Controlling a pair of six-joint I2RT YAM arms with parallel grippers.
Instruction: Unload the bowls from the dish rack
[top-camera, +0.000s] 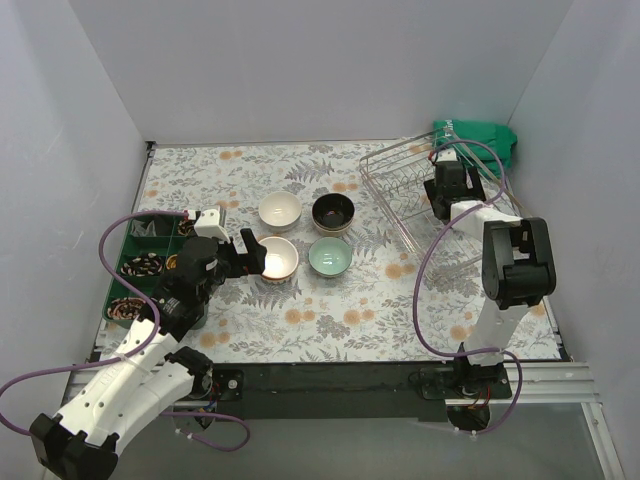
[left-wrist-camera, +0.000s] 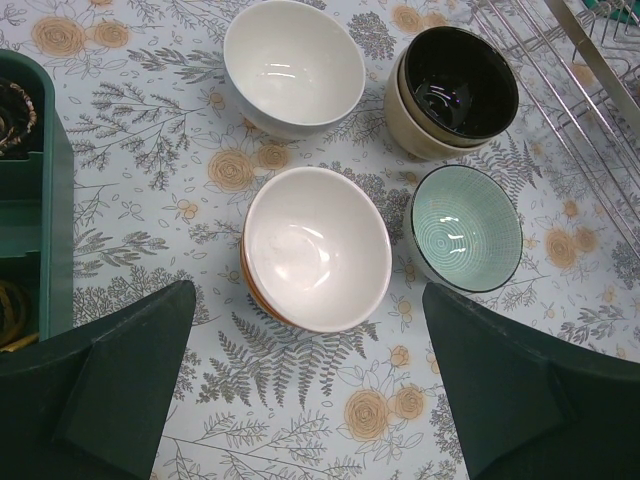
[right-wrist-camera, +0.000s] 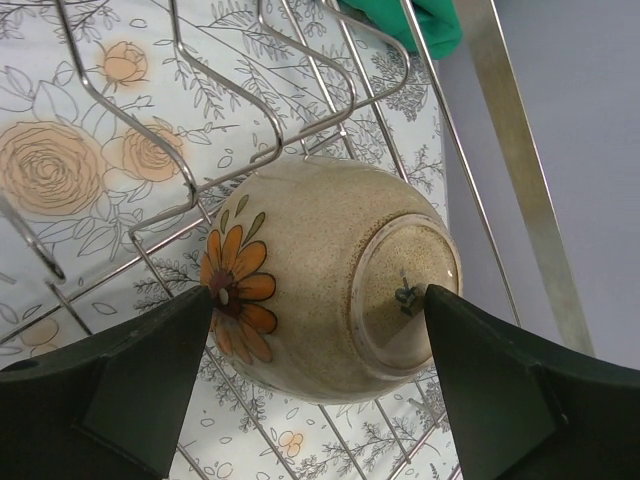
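- At 2 o'clock in dish rack (top-camera: 398, 192), speckled bowl (right-wrist-camera: 330, 280) straddled by spread right fingers (right-wrist-camera: 130, 390).
- Should be clamped across belly, lifted clear of prongs (right-wrist-camera: 188, 165).
- left fingers (left-wrist-camera: 120, 390) apart, empty.

Seen from above, the right end effector (top-camera: 442, 198) hides the speckled bowl (right-wrist-camera: 330, 285) in the dish rack (top-camera: 400, 200).
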